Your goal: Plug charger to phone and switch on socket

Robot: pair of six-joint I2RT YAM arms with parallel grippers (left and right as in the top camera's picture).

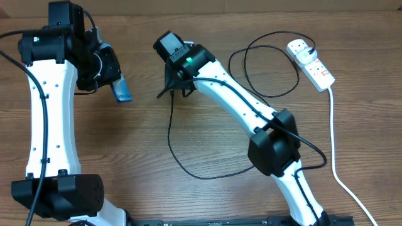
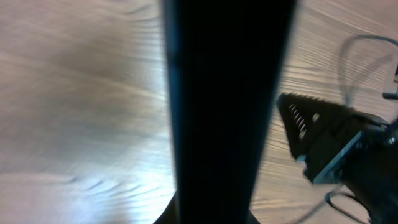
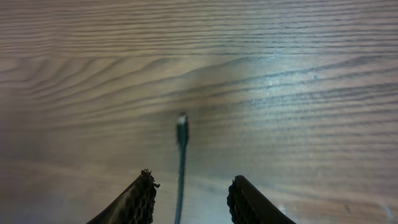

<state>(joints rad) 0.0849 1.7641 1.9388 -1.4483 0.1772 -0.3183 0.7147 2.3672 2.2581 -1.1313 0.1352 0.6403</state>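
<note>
The phone [image 1: 122, 91] is sitting clamped in the left tool [image 1: 110, 78], but the charger [image 3: 181, 134] is not yet going into it. The charger's tip is lying on the worktop [image 3: 298, 74] just ahead of the right tool [image 3: 193, 196], whose jaws are standing apart on either side of the cable, seemingly gripping nothing. The socket [image 1: 312, 63] is lying well apart from both tools with the plug seemingly in it, and I cannot tell whether it is switched on.

Bare bench [image 1: 125, 144] is open between the two arms. Only a short gap separates phone [image 1: 123, 90] and right fingers [image 3: 134, 202]. Cable [image 1: 171, 135] crosses mid-bench and loops near socket [image 1: 312, 64]. Its tip [image 3: 182, 124] lies ahead of the fingers, with clear wood beyond. Right arm [image 1: 239, 103] spans centre. White cord [image 1: 332, 132] runs down the right side. Phone probably blocks left wrist view.
</note>
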